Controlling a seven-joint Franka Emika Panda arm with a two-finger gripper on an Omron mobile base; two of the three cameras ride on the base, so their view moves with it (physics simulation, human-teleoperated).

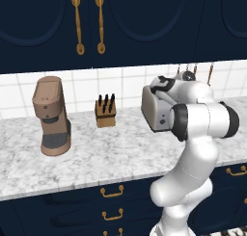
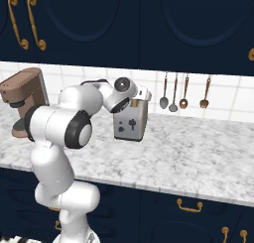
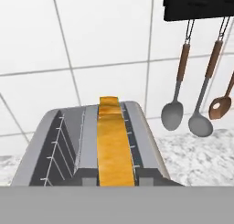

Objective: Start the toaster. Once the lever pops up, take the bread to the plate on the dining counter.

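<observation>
Standing on the marble worktop (image 2: 198, 157), the toaster (image 2: 130, 120) is reached from above by the gripper (image 2: 140, 94). The bread (image 3: 114, 145) is seen upright in one slot, raised above the top. Whether the jaws grip it cannot be told. A centred, straight upward lift is judged best.
</observation>
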